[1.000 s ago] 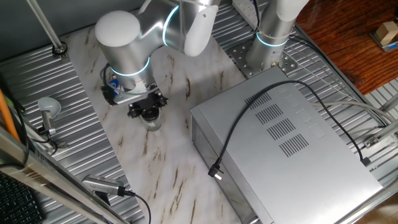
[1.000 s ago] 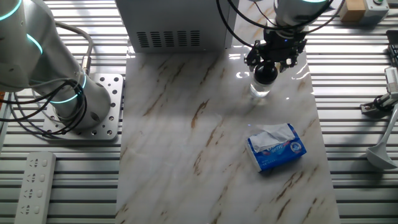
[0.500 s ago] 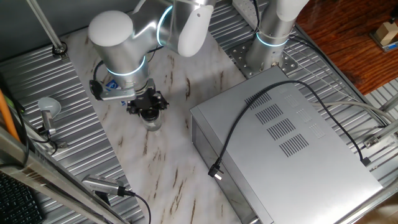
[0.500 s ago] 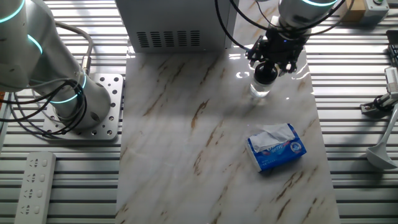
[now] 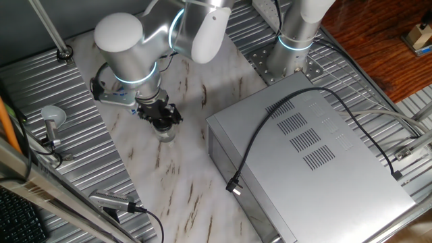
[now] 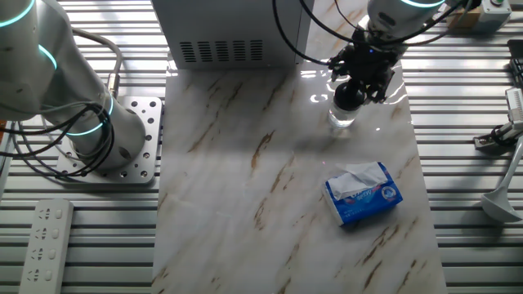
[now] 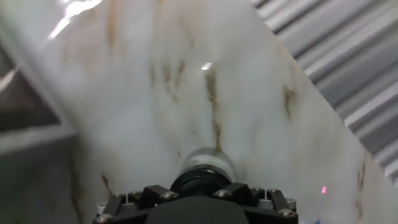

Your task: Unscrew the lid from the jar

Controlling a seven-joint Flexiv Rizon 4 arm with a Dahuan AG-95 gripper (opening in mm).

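A big grey metal box (image 5: 317,158) with vent slots fills the right half of one fixed view, on the white marble-patterned tabletop (image 6: 245,204). My silver arm (image 5: 128,47) bends down from the top of that frame, wrist pointing straight down at left of centre. My black two-finger gripper (image 5: 162,119) is clamped around the small round black screw cap (image 6: 350,95), which sits on the small clear jar (image 6: 342,118) standing upright in the other fixed view's upper right. A blue-and-white packet (image 6: 363,193) lies below it, apart.
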